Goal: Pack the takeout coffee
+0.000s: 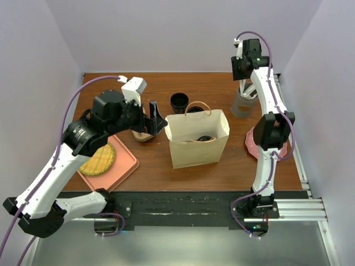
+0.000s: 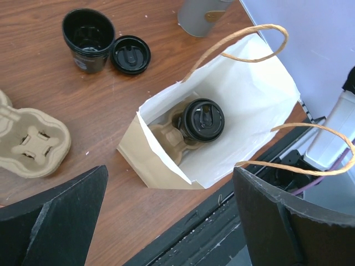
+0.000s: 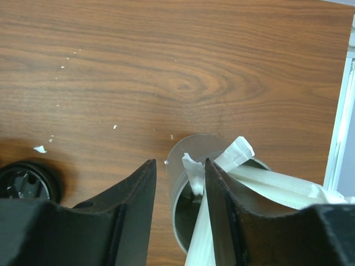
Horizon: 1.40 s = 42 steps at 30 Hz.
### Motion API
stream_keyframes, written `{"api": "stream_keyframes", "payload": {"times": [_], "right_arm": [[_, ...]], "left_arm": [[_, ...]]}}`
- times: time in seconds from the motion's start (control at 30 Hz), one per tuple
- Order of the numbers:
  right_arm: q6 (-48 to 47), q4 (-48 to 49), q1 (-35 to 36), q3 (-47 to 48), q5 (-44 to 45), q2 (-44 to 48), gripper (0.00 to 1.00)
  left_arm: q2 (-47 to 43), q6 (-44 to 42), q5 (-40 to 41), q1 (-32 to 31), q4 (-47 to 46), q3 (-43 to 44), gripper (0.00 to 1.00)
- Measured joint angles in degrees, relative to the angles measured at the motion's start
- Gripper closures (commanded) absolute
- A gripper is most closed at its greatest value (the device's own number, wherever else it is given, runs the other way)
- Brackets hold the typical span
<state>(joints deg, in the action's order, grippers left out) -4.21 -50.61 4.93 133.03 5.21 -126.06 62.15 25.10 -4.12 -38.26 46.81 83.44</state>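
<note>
Top view: white-and-kraft paper bag (image 1: 197,138) stands upright at table centre, mouth open, both handles up.

Left wrist view: the takeout coffee (image 2: 202,119) sits inside the bag, lid on, upright, seated in a cardboard carrier (image 2: 169,138) on the bag floor. It lies toward the bag's 8 o'clock end in that view.

The left gripper (image 1: 156,117) hovers at the bag's 9 o'clock, jaws spread wide, nothing between them. Below it, on the table, I see a second cardboard carrier (image 2: 30,141), with no cups in it.

At the bag's 11 o'clock stands a lidless black cup (image 2: 89,39). A loose black lid (image 2: 131,54) lies flat just beside it, touching or nearly so.

The right gripper (image 3: 180,162) hangs over a grey tub (image 1: 243,101) at the bag's 2 o'clock. Its jaws are narrow but not closed, and bare wood shows in the gap. A torn white wrapper end (image 3: 191,166) pokes up in that gap against one finger. I see no pinch from both sides. More wrapped sticks (image 3: 277,180) lean out of the tub.

A pink tray (image 1: 123,165) sits at the bag's 8 o'clock with a woven yellow mat (image 1: 99,159) on it. A pink plate (image 1: 252,145) sits at 3 o'clock, partly hidden by the right arm.
</note>
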Motion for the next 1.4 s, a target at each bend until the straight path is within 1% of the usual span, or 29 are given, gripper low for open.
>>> {"api": "stream_keyframes", "payload": {"times": [0.1,0.27,0.33,0.4,0.63,0.77,0.87,1.0,1.13,1.27,1.4], "right_arm": [[-0.8,0.9,0.0,-0.2,0.5,0.0,0.62],[-1.6,2.3,0.0,-0.2,1.6,0.0,0.80],[-2.0,2.5,0.0,-0.2,1.7,0.0,0.85],[-2.2,2.6,0.0,-0.2,1.7,0.0,0.88],[-2.3,2.8,0.0,-0.1,2.1,0.7,0.90],[-2.2,2.3,0.0,0.9,2.8,3.1,0.90],[-1.7,2.1,0.0,1.0,2.8,7.2,0.90],[0.0,2.5,0.0,1.0,2.7,16.3,0.91],[1.7,6.5,0.0,-2.3,2.1,29.1,0.92],[4.0,10.8,0.0,-5.9,-0.6,41.0,0.91],[6.5,12.8,0.0,-7.5,-5.3,48.3,0.91]], "left_arm": [[0.0,0.2,1.6,0.0,0.1,0.0,0.00],[0.1,0.4,2.9,0.0,0.6,0.0,0.00],[0.2,0.4,3.1,0.0,0.7,0.0,0.00],[0.3,0.4,3.3,0.0,0.8,0.0,0.00],[0.3,0.4,4.8,0.0,1.0,0.0,0.00],[0.3,0.3,5.1,0.0,1.1,0.0,0.00],[-0.3,0.2,5.5,0.0,0.8,-0.7,0.00],[-1.7,-0.2,5.9,0.0,0.7,-2.0,0.00],[-3.0,-0.5,5.9,0.0,0.3,-2.9,0.00],[-4.5,-0.5,6.3,0.0,-0.5,-4.2,0.00],[-5.8,0.1,7.5,0.0,-0.5,-5.2,0.00]]}}
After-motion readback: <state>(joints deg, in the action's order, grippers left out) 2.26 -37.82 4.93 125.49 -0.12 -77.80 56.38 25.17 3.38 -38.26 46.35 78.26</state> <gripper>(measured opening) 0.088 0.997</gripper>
